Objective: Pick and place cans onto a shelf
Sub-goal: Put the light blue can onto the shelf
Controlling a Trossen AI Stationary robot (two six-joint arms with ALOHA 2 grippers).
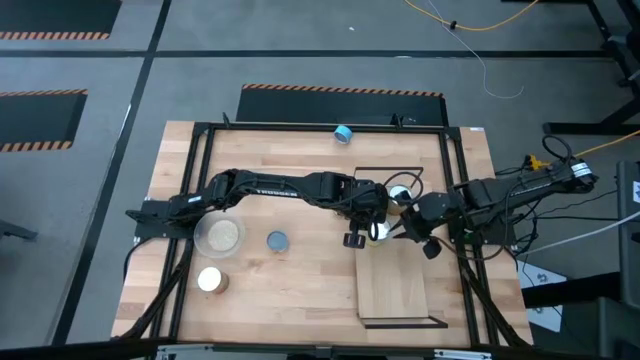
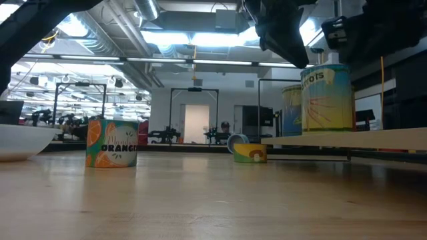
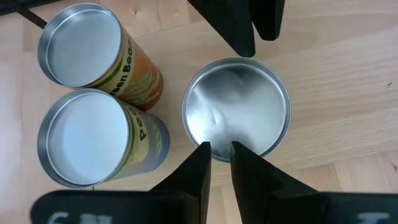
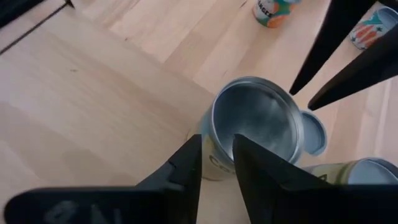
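both tools over shelf (image 1: 392, 285) far end. left tool (image 3: 216, 163) nearly closed, empty, above silver-top can (image 3: 236, 107) beside two cans. right tool (image 4: 216, 163) nearly closed, empty, over same can.

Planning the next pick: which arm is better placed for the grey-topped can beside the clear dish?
Left. Its gripper is nearer that can; the right gripper sits beyond, over the shelf.

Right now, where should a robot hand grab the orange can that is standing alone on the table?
Grip the orange can by its round side wall, about halfway up, coming straight down from above with one finger on each side. It stands upright on the table with open space all around it, so the sides are probably easy to reach.
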